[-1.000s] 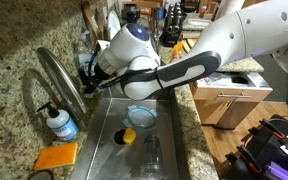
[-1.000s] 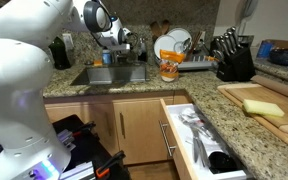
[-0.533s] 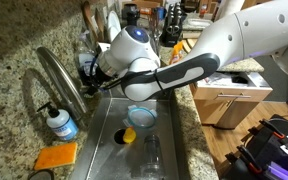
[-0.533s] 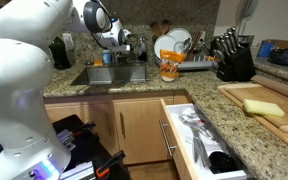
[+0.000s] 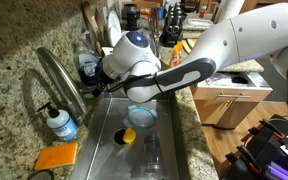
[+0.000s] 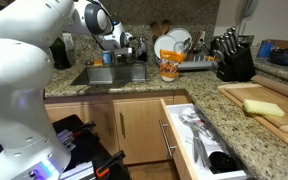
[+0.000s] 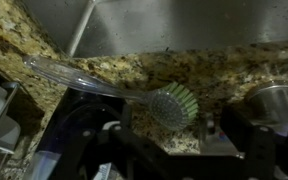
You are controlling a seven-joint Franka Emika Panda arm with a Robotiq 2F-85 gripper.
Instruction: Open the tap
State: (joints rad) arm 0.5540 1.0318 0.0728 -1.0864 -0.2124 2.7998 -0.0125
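The tap (image 5: 60, 82) is a tall brushed-steel gooseneck that arches over the sink (image 5: 112, 158) at the left. A round steel base (image 7: 275, 100), likely the tap's foot, shows at the right of the wrist view. My gripper (image 5: 99, 85) hangs over the counter behind the sink, just beside the tap's arch and not touching it. In the wrist view its dark fingers (image 7: 179, 138) stand apart with nothing between them, over a dish brush (image 7: 170, 106) with green bristles and a clear handle. The gripper also shows in an exterior view (image 6: 124, 42), where the tap is hidden behind it.
A soap bottle with blue liquid (image 5: 60, 124) and an orange sponge (image 5: 56, 156) sit by the sink. In the basin lie a bowl (image 5: 141, 117), a yellow item (image 5: 129, 135) and a glass (image 5: 152, 156). A dish rack (image 6: 179, 52), a knife block (image 6: 232, 58) and an open drawer (image 6: 199, 140) are nearby.
The arm has shifted slightly, with the wrist a little lower over the counter by the tap. Nothing was grasped.
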